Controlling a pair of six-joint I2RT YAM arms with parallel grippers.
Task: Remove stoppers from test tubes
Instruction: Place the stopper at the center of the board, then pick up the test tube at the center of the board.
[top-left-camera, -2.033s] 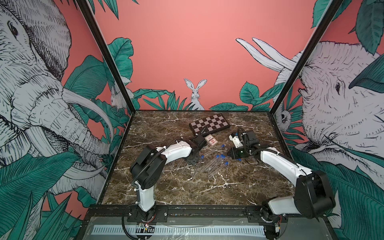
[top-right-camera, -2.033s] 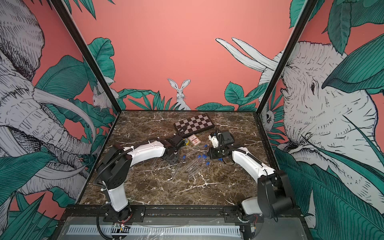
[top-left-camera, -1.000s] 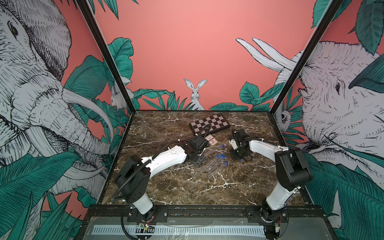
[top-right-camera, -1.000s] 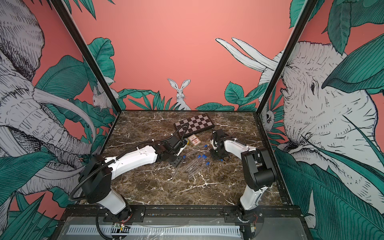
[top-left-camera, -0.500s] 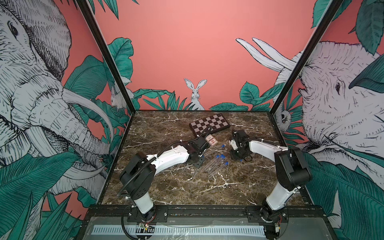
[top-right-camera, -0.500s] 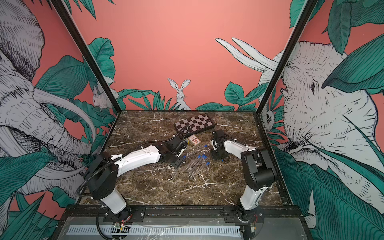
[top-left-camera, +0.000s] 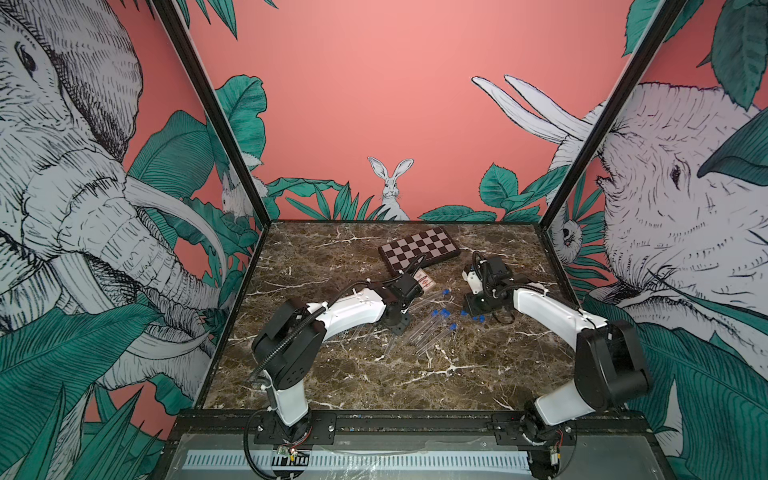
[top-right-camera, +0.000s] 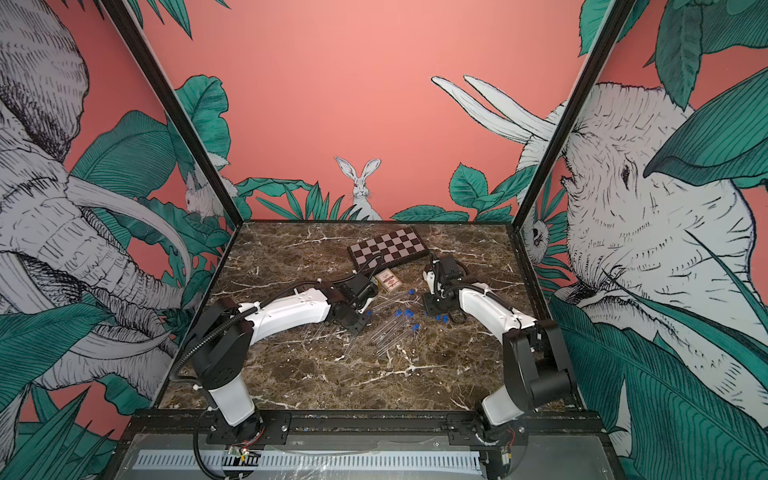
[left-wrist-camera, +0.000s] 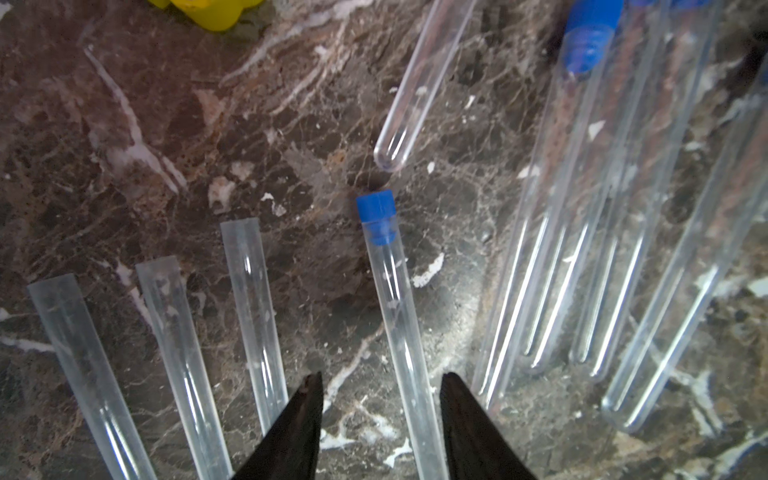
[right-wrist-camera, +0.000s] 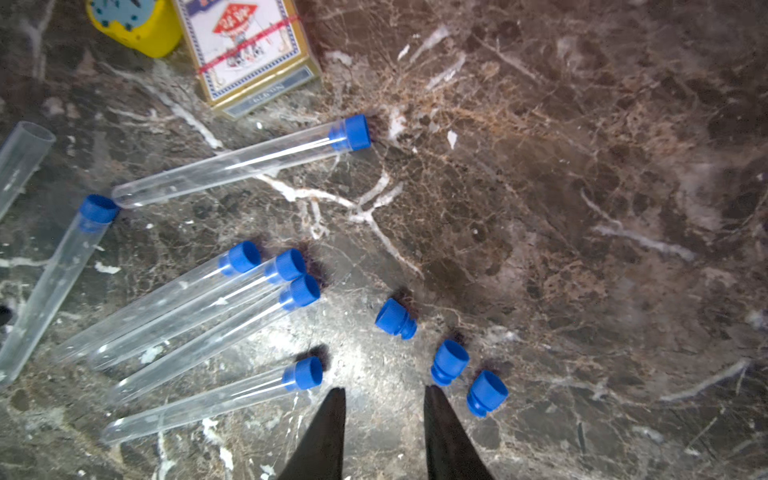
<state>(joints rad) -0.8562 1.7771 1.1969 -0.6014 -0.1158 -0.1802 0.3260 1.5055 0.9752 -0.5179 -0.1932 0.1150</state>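
Observation:
In the left wrist view my left gripper (left-wrist-camera: 380, 378) is open and straddles a clear test tube (left-wrist-camera: 399, 324) lying on the marble, with a blue stopper (left-wrist-camera: 376, 216) in its mouth. Three unstoppered tubes (left-wrist-camera: 253, 299) lie beside it. In the right wrist view my right gripper (right-wrist-camera: 384, 392) is open with nothing between its fingers. Three loose stoppers (right-wrist-camera: 449, 361) lie just past one fingertip. Several stoppered tubes (right-wrist-camera: 199, 307) lie to the other side. In both top views the grippers (top-left-camera: 399, 326) (top-right-camera: 430, 305) hang low on either side of the tube cluster (top-left-camera: 428, 332).
A chessboard (top-left-camera: 419, 249) lies at the back of the marble table (top-left-camera: 374, 382). A card box (right-wrist-camera: 245, 50) and a yellow object (right-wrist-camera: 133, 25) sit just behind the tubes. Painted walls close off the left, right and back.
The right arm's elbow has swung outward and down while its gripper stays by the loose stoppers. The left arm has shifted a little to the right, its gripper still over the tubes.

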